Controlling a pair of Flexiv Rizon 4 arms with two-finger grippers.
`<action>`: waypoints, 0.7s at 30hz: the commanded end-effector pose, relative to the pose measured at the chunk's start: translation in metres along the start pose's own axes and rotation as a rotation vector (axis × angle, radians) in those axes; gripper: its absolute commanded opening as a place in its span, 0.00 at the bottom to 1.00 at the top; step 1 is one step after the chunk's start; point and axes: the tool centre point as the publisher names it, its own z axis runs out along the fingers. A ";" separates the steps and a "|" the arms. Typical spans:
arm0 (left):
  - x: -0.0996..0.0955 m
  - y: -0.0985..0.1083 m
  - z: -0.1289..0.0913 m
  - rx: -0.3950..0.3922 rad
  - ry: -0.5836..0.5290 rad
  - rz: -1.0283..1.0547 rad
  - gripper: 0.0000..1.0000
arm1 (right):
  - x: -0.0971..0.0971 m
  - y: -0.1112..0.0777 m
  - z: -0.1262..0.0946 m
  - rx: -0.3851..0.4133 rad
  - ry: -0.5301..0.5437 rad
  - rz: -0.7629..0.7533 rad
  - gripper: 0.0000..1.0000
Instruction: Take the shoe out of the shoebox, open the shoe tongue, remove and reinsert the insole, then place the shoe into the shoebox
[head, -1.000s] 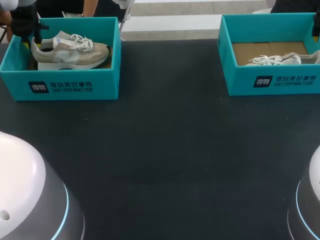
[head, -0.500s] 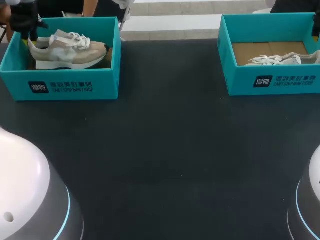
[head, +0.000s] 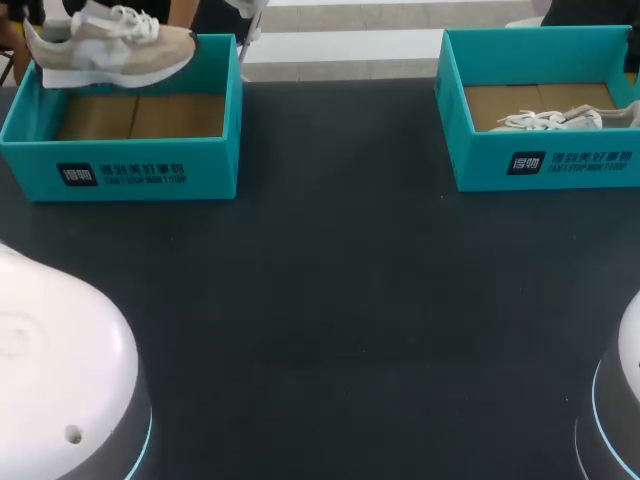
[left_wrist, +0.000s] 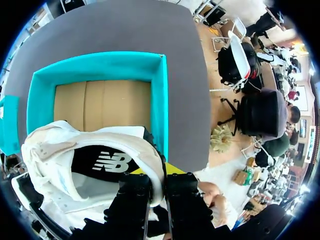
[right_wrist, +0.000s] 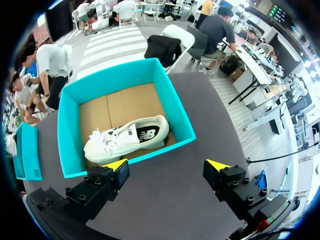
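Shoe (head: 110, 45) now clear of the left shoebox (head: 130, 165). A second ago it lay inside, heel to the left; half a second ago it was partly raised; now it hangs above the box's far left corner, sole roughly level, toe pointing right over the far wall. Cardboard floor (head: 140, 115) of that box is bare. Left wrist view: left gripper (left_wrist: 159, 182) has its two fingers drawn close together, pinching the heel collar of the shoe (left_wrist: 90, 155) between them, one finger inside the opening and one outside; the box's far wall (left_wrist: 160, 100) and floor sit well below. Grip is at the heel only, so the toe end is unsupported; judged likely to swing if the carry is quick. Right gripper (right_wrist: 167, 167) stands wide open, holding nothing, over the dark table (head: 340, 300) just near of the right shoebox (right_wrist: 72, 125). A second shoe (right_wrist: 127, 137) stands on its sole in that box, untouched across the three head frames. Reading: the take-out step is essentially done. Next is probably setting the shoe down on the table between the boxes, where the idle right arm could help with the tongue. Tongue and insole not yet worked.
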 end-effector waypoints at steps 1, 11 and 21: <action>0.007 -0.022 -0.057 -0.073 0.003 -0.012 0.00 | 0.000 0.000 0.001 -0.001 0.002 0.000 1.00; 0.007 -0.022 -0.057 -0.073 0.003 -0.012 0.00 | 0.000 0.000 0.001 -0.001 0.002 0.000 1.00; 0.007 -0.022 -0.057 -0.073 0.003 -0.012 0.00 | 0.000 0.000 0.001 -0.001 0.002 0.000 1.00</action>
